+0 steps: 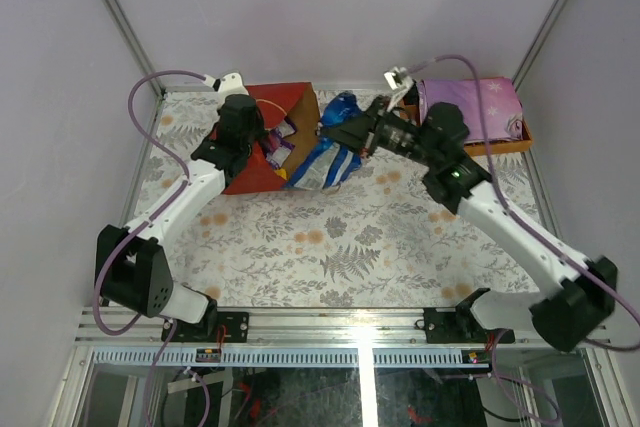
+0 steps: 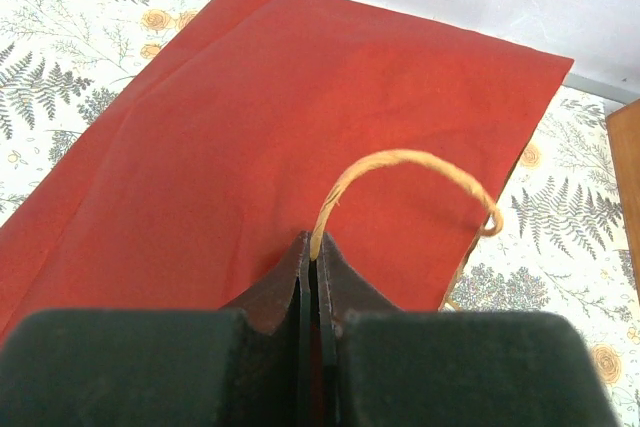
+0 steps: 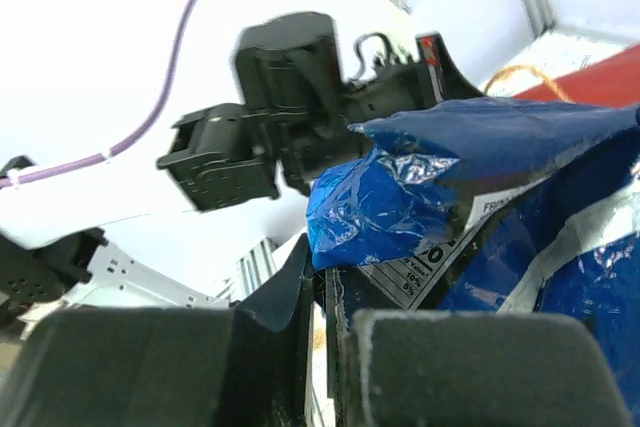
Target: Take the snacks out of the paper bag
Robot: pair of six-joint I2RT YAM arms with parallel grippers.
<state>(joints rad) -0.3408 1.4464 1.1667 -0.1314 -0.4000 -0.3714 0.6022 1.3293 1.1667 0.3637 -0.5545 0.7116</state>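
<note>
i've got the left gripper [image 2: 313, 247] pinched shut on the tan handle [image 2: 400, 162], anchoring the paper bag [image 2: 250, 117] lying flat so it won't drag. right gripper [image 3: 322, 277] is clamped on the blue doritos bag [image 3: 520, 157] edge, pkt still outside the mouth. purple pack [image 1: 283, 142] sits inside.

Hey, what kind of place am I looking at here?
Probably a robotics lab test cell, not a home: plain white walls in metal framing, a left arm and right arm bolted to an aluminium rail, and a floral-covered table staged with a red paper bag.
</note>
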